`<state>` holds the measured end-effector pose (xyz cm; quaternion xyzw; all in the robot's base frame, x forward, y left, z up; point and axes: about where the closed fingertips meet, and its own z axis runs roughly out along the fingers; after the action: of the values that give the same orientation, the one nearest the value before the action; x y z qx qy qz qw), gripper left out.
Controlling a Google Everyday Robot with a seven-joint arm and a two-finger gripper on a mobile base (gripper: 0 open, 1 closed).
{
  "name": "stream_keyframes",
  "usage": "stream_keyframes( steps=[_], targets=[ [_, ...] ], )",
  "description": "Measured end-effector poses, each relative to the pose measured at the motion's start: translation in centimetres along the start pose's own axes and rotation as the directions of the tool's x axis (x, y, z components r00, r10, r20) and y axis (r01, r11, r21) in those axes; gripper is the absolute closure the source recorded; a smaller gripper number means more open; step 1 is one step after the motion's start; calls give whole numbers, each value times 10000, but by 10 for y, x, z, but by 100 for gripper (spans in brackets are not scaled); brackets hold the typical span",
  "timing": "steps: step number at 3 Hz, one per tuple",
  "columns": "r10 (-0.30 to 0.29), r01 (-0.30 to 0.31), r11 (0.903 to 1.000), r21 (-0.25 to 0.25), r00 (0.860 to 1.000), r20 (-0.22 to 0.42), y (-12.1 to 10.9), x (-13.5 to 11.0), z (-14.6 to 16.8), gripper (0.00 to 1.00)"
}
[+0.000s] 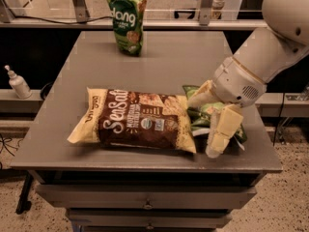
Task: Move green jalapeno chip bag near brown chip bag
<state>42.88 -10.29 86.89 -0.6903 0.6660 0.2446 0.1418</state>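
Observation:
The brown chip bag (137, 122) lies flat on the front half of the grey table (169, 57), its white "Sea Salt" script facing up. The green jalapeno chip bag (202, 114) lies on the table right against the brown bag's right end, partly hidden by my gripper. My gripper (200, 128) hangs over the green bag at the table's front right. Its cream fingers are spread wide, one (199, 96) behind the bag and one (221, 135) in front of it, and they do not squeeze it.
A tall dark-green "dang" pouch (126, 17) stands upright at the back of the table. A white pump bottle (18, 82) stands on a ledge to the left. The table's front edge is just below the gripper; drawers sit under it.

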Motion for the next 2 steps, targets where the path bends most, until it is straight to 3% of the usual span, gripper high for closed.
stream_keyframes(
  steps=[1, 2],
  targets=[
    [-14, 7, 9996, 297, 9997, 241, -6, -7, -18, 0],
    [231, -300, 9950, 957, 9971, 720, -13, -8, -55, 0]
  ],
)
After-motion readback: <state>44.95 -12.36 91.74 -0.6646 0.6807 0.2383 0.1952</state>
